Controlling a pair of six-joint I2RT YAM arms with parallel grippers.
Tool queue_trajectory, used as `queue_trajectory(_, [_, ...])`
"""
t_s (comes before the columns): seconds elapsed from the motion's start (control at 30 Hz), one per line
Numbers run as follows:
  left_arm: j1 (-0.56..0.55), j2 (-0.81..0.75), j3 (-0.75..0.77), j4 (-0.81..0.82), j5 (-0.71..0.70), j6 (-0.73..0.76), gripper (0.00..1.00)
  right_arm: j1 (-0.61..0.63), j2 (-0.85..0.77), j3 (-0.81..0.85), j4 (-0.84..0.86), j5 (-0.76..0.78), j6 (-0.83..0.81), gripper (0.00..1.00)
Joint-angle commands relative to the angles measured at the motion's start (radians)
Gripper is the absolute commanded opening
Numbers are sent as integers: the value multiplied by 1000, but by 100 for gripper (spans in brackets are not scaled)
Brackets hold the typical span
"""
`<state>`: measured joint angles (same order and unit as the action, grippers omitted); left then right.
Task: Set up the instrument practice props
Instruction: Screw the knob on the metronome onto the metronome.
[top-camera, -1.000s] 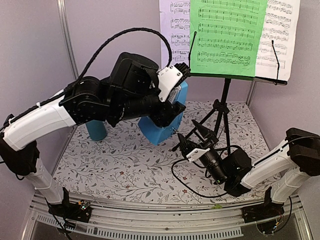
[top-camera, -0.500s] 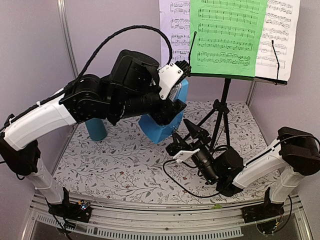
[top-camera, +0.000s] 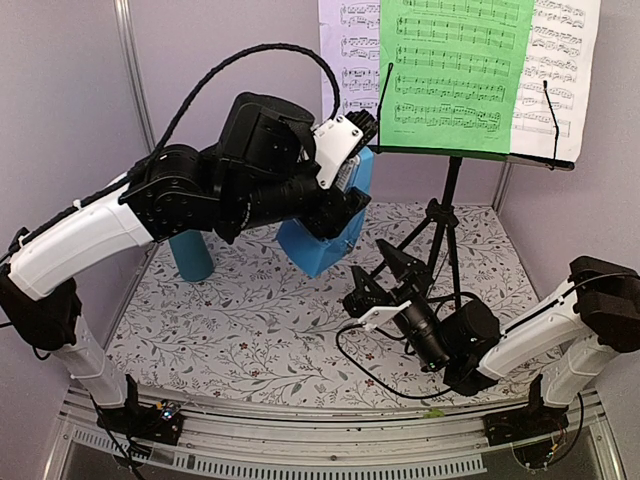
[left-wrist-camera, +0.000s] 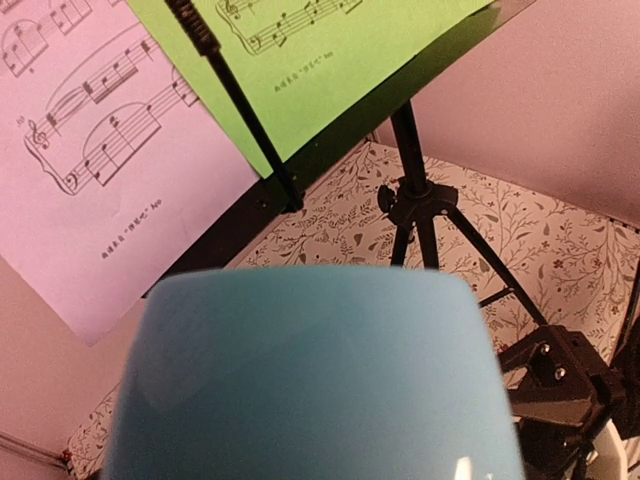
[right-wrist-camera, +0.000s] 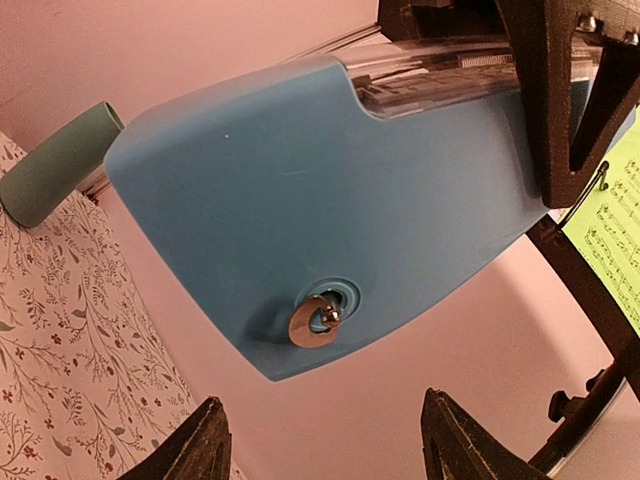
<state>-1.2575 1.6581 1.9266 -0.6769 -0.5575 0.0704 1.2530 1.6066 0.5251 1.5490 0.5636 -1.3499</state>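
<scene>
The blue metronome (top-camera: 322, 238) hangs tilted above the floral table, with my left gripper (top-camera: 352, 178) shut on its upper end. It fills the bottom of the left wrist view (left-wrist-camera: 310, 370) and hides the fingers there. My right gripper (top-camera: 372, 273) stands open just below and to the right of it, holding nothing. In the right wrist view the metronome's (right-wrist-camera: 330, 190) side faces me, with a silver winding key (right-wrist-camera: 315, 320) above my right gripper (right-wrist-camera: 325, 405). The black music stand (top-camera: 442, 215) stands at the back right with green sheet music (top-camera: 455, 70) and white pages (top-camera: 345, 60) on it.
A teal cup (top-camera: 192, 258) stands upright at the back left, partly behind the left arm. The stand's tripod legs (top-camera: 425, 235) spread right behind my right gripper. Walls close the table in on the left, back and right.
The left arm has raised the metronome a little. My right gripper swung up and left toward it, then eased back slightly, staying open.
</scene>
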Motion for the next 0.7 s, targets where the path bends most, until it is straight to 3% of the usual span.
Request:
queue_trajectory(0.0, [8,-33,28,150,-1,43,0,8,21,41,284,-19,-58,67])
queue_trajectory(0.27, [13,-113,-116,334,19,132,0,8,27,110,284,-18,-163,67])
queue_trajectory(0.67, [15,-139,-147,391,104,160,0,11,37,155,284,-2,-256,66])
